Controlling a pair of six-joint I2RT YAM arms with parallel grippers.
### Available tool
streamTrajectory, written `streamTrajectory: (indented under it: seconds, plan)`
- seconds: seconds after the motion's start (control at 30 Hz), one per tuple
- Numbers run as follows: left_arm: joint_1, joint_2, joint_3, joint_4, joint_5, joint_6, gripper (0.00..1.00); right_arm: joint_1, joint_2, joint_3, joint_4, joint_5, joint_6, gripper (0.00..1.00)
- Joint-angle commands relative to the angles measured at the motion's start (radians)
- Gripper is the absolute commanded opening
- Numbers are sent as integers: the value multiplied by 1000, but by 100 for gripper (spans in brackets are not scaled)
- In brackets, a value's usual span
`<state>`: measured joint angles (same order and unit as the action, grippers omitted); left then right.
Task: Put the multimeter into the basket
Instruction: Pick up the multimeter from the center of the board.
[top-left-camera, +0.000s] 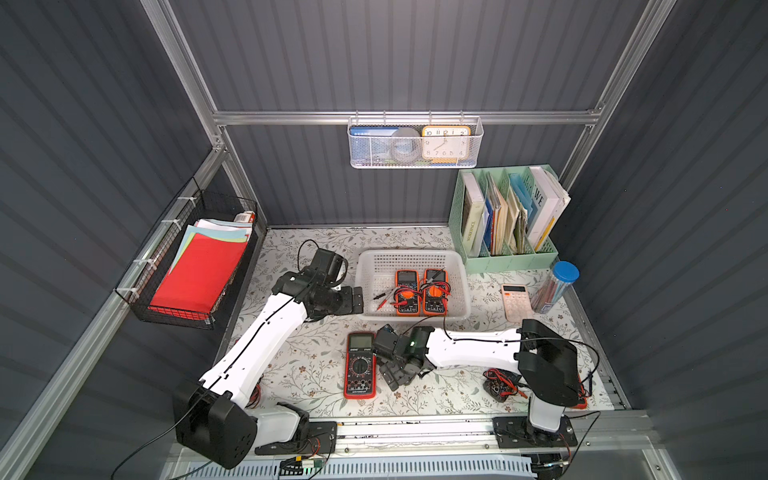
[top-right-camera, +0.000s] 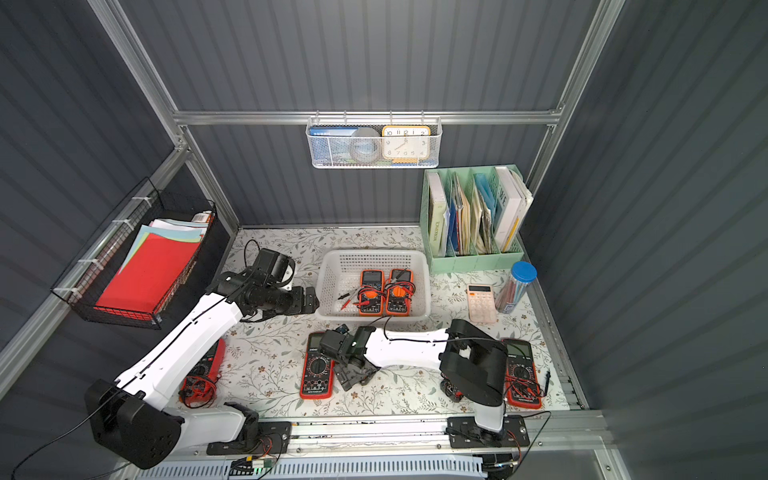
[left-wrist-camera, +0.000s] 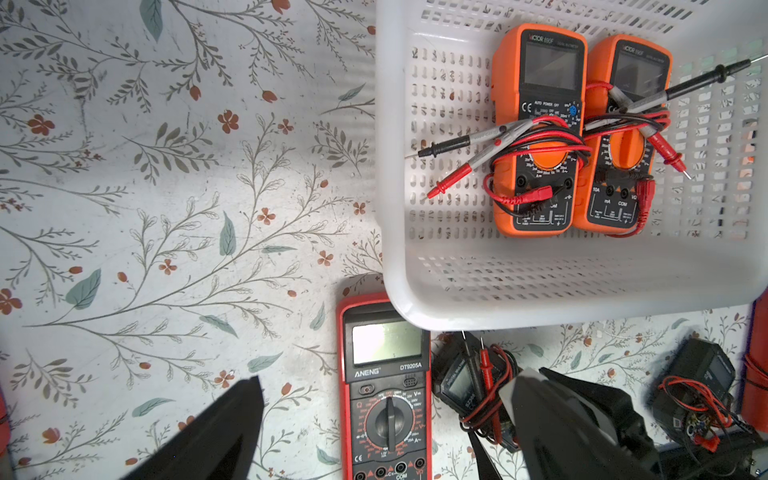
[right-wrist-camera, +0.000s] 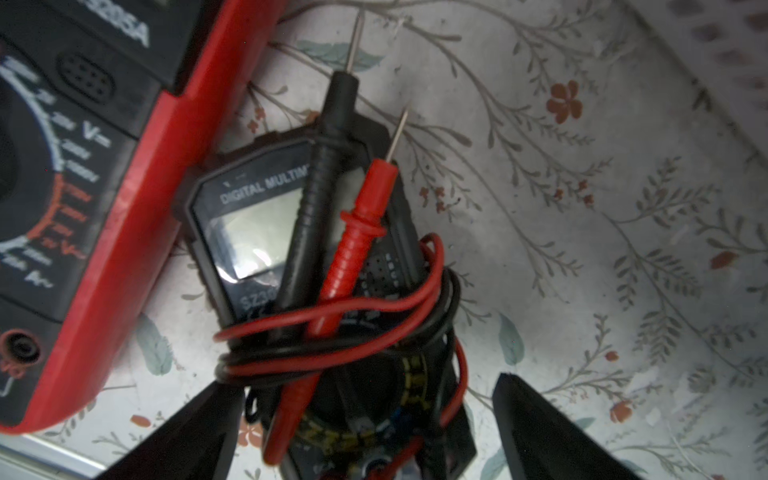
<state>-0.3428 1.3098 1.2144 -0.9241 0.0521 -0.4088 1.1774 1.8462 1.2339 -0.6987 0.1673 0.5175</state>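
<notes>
right fingers (right-wrist-camera: 548, 436) — wide apart — astride black multimeter (right-wrist-camera: 249, 224)

both top views look down from above; wrist views (much closer) share the red multimeter (left-wrist-camera: 384, 395).

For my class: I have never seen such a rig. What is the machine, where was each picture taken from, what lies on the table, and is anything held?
Two robot arms stand at a flowered table, each ending in a two-fingered claw. Two pictures look down from overhead; two come from cameras on the arms' wrists. A white perforated basket holds two orange multimeters. A red multimeter lies on the table outside it. The left claw is open near the basket. The right claw is open, fingers either side of a small black multimeter wrapped in its leads; nothing is held.
</notes>
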Motion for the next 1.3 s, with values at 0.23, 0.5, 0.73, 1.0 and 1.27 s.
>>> streamTrajectory:
  seconds: [0.23,0.5,0.73,1.0,1.27]
  plan:
    - [-5,-7,19,-25,-4,27,99,-38,84,-3,34,-41,-45,98]
    - [-5,-7,28,-22,-6,19,99,-38,69,-29,43,-72,-26,73]
    - [-5,-9,42,-18,0,10,99,-38,-60,-48,4,-62,6,59]
    - [-5,-11,110,-28,-49,-32,99,-42,-246,19,-71,-6,16,57]
    - [-2,45,253,-71,-175,-12,99,-137,-246,238,-55,32,49,56]
